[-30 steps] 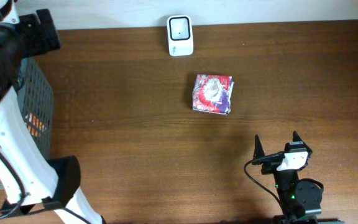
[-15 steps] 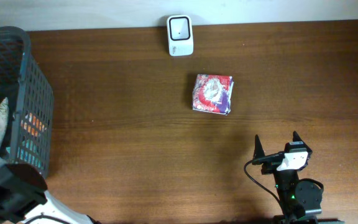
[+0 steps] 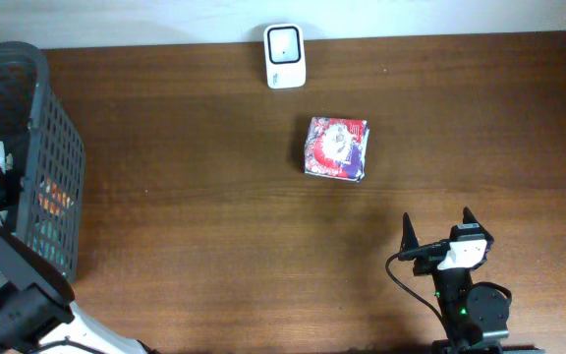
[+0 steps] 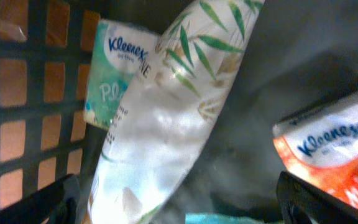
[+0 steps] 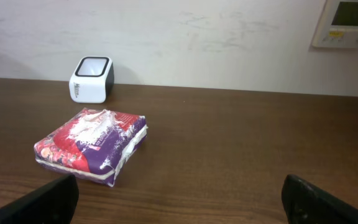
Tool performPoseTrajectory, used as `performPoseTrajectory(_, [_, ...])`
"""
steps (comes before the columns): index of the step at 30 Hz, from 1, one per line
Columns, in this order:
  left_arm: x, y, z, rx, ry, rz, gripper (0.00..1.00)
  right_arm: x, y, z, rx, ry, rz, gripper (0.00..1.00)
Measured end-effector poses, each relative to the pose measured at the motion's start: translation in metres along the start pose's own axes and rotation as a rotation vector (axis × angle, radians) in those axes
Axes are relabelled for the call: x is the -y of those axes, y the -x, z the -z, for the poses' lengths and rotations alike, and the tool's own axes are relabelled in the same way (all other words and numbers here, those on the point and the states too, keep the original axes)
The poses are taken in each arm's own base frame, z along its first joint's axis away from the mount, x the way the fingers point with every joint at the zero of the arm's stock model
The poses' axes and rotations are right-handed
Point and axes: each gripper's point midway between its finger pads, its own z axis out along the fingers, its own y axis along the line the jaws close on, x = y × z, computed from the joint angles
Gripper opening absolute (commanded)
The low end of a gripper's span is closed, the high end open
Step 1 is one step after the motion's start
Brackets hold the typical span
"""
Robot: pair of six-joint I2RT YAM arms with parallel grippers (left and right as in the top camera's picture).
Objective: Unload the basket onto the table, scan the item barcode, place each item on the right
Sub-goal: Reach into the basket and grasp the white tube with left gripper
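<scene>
Pincer fingers on both arms stand wide apart, holding nothing: the left pincer [image 4: 176,193] hangs inside the basket [image 3: 57,167], and the right pincer [image 3: 437,226] sits low near the counter's front edge, right of centre, pointing toward the back wall.

The brown wooden counter [image 3: 214,226] fills the overhead view. The dark mesh basket stands at its left edge, with the left arm reaching down into it. Inside, a long white pack printed with green leaves [image 4: 166,124] lies on a slant right below the open left pincer; whether the fingers touch it cannot be told. A teal Kleenex pack [image 4: 114,68] leans against the basket's mesh wall, partly behind the leafy pack, and an orange Kleenex pack [image 4: 334,149] lies apart on the other side.

The red and purple pack [image 3: 336,148] lies flat on the counter near the middle, well apart from both pincers. The white scanner [image 3: 285,56] stands at the back edge, near the pack and slightly to its left in the overhead view. A small pale wall panel [image 5: 350,22] shows on the wall in the right wrist view.
</scene>
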Motion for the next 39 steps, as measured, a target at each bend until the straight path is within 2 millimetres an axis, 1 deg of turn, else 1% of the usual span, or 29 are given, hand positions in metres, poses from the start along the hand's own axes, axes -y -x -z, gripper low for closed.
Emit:
performPoseTrajectory(2, [0.0, 0.003, -0.005, 0.023, 0.012, -0.023, 0.9, 0.0, 0.0, 0.0, 0.0, 0.0, 0.0, 0.99])
performPoseTrajectory(4, [-0.006, 0.008, -0.006, 0.046, 0.027, -0.02, 0.89, 0.0, 0.0, 0.0, 0.0, 0.0, 0.0, 0.99])
performPoseTrajectory(8, [-0.024, -0.002, -0.012, 0.047, 0.011, 0.024, 0.88, 0.0, 0.0, 0.0, 0.0, 0.0, 0.0, 0.99])
performPoseTrajectory(10, [-0.03, -0.009, -0.016, 0.043, -0.014, 0.048, 0.86, 0.0, 0.0, 0.0, 0.0, 0.0, 0.0, 0.99])
performPoseTrajectory(12, [-0.031, -0.011, -0.018, 0.038, -0.023, 0.055, 0.84, 0.0, 0.0, 0.0, 0.0, 0.0, 0.0, 0.99])
performPoseTrajectory(13, [-0.029, -0.013, -0.021, 0.031, -0.03, 0.054, 0.8, 0.0, 0.0, 0.0, 0.0, 0.0, 0.0, 0.99])
performPoseTrajectory(14, [-0.023, -0.016, -0.03, 0.013, -0.053, 0.049, 0.71, 0.0, 0.0, 0.0, 0.0, 0.0, 0.0, 0.99])
performPoseTrajectory(16, [-0.014, -0.02, -0.038, -0.002, -0.089, 0.039, 0.57, 0.0, 0.0, 0.0, 0.0, 0.0, 0.0, 0.99])
performPoseTrajectory(18, [-0.006, -0.023, -0.044, -0.012, -0.126, 0.032, 0.5, 0.0, 0.0, 0.0, 0.0, 0.0, 0.0, 0.99])
performPoseTrajectory(19, [-0.005, -0.022, -0.043, -0.008, -0.133, 0.03, 0.41, 0.0, 0.0, 0.0, 0.0, 0.0, 0.0, 0.99])
performPoseTrajectory(20, [-0.004, -0.022, -0.043, -0.007, -0.136, 0.03, 0.27, 0.0, 0.0, 0.0, 0.0, 0.0, 0.0, 0.99])
performPoseTrajectory(21, [-0.003, -0.022, -0.043, -0.008, -0.14, 0.029, 0.15, 0.0, 0.0, 0.0, 0.0, 0.0, 0.0, 0.99])
performPoseTrajectory(23, [-0.001, -0.023, -0.043, -0.009, -0.15, 0.028, 0.01, 0.0, 0.0, 0.0, 0.0, 0.0, 0.0, 0.99])
performPoseTrajectory(25, [-0.001, -0.021, -0.042, -0.003, -0.156, 0.046, 0.0, 0.0, 0.0, 0.0, 0.0, 0.0, 0.0, 0.99])
performPoseTrajectory(27, [0.003, -0.013, -0.037, 0.022, -0.195, 0.121, 0.0, 0.0, 0.0, 0.0, 0.0, 0.0, 0.0, 0.99])
performPoseTrajectory(28, [0.006, -0.006, -0.031, 0.051, -0.229, 0.145, 0.0, 0.0, 0.0, 0.0, 0.0, 0.0, 0.0, 0.99])
performPoseTrajectory(29, [0.008, 0.008, -0.018, 0.108, -0.276, 0.177, 0.0, 0.0, 0.0, 0.0, 0.0, 0.0, 0.0, 0.99])
performPoseTrajectory(31, [-0.004, 0.047, 0.032, 0.281, -0.338, 0.25, 0.0, 0.0, 0.0, 0.0, 0.0, 0.0, 0.0, 0.99])
performPoseTrajectory(32, [-0.018, 0.076, 0.086, 0.438, -0.373, 0.322, 0.0, 0.0, 0.0, 0.0, 0.0, 0.0, 0.0, 0.99])
performPoseTrajectory(33, [-0.03, 0.092, 0.133, 0.56, -0.399, 0.372, 0.0, 0.0, 0.0, 0.0, 0.0, 0.0, -0.001, 0.99])
performPoseTrajectory(34, [-0.037, 0.102, 0.178, 0.672, -0.436, 0.406, 0.0, 0.0, 0.0, 0.0, 0.0, 0.0, 0.0, 0.99])
performPoseTrajectory(35, [-0.04, 0.108, 0.223, 0.776, -0.489, 0.432, 0.0, 0.0, 0.0, 0.0, 0.0, 0.0, 0.0, 0.99])
performPoseTrajectory(36, [-0.04, 0.109, 0.247, 0.826, -0.53, 0.448, 0.0, 0.0, 0.0, 0.0, 0.0, 0.0, 0.0, 0.99])
performPoseTrajectory(37, [-0.036, 0.111, 0.286, 0.905, -0.632, 0.481, 0.0, 0.0, 0.0, 0.0, 0.0, 0.0, 0.0, 0.99])
performPoseTrajectory(38, [-0.032, 0.111, 0.309, 0.934, -0.719, 0.521, 0.0, 0.0, 0.0, 0.0, 0.0, 0.0, 0.0, 0.99])
performPoseTrajectory(39, [-0.028, 0.11, 0.323, 0.939, -0.797, 0.556, 0.0, 0.0, 0.0, 0.0, 0.0, 0.0, 0.0, 0.99])
